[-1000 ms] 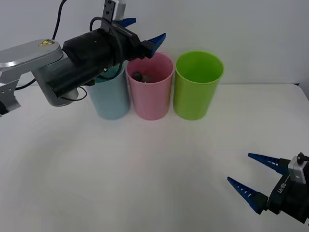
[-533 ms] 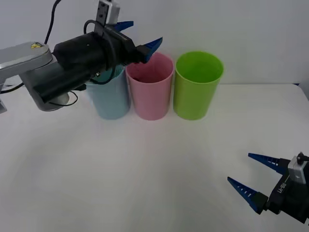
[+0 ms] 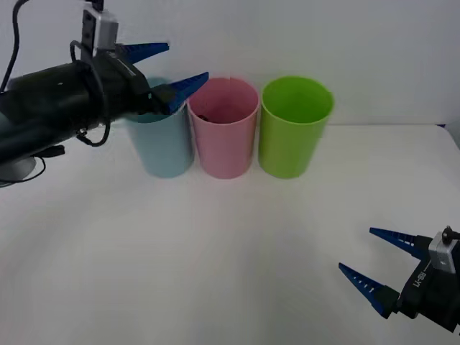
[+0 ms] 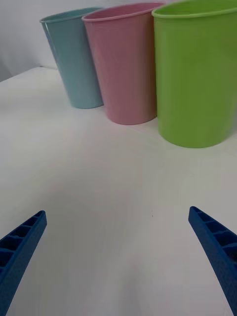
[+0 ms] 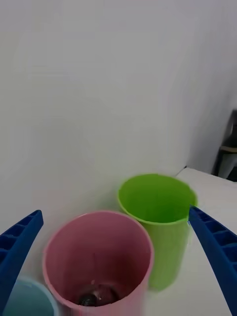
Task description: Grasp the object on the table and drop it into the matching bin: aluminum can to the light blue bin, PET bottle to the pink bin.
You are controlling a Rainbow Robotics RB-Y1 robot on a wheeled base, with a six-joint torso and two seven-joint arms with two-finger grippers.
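1. Tall pink plastic cup-shaped bin (image 3: 223, 129), round rim, tapering downward; middle of a row of three along the far edge of the flat white table (image 3: 215, 244). Contents: the small clear plastic PET bottle with black cap and dark body (image 5: 91, 298), lying at the bottom, seen from the left wrist; the front view catches just a dark patch under the rim.
2. Tall pale blue plastic bin (image 3: 162, 144), same shape, just beside the pink bin on its left. Its inside cannot be made out.
3. Tall lime green plastic bin (image 3: 293, 128), same shape, just beside the pink bin on its right. The part of its inside seen from the left wrist holds nothing.
4. Left gripper (image 3: 164, 68), blue ribbed fingers spread wide, grasping nothing; raised over the pale blue bin's rim.
5. Right gripper (image 3: 379, 264), blue ribbed fingers spread wide, grasping nothing; low near the table's near right corner, well apart from the bins.
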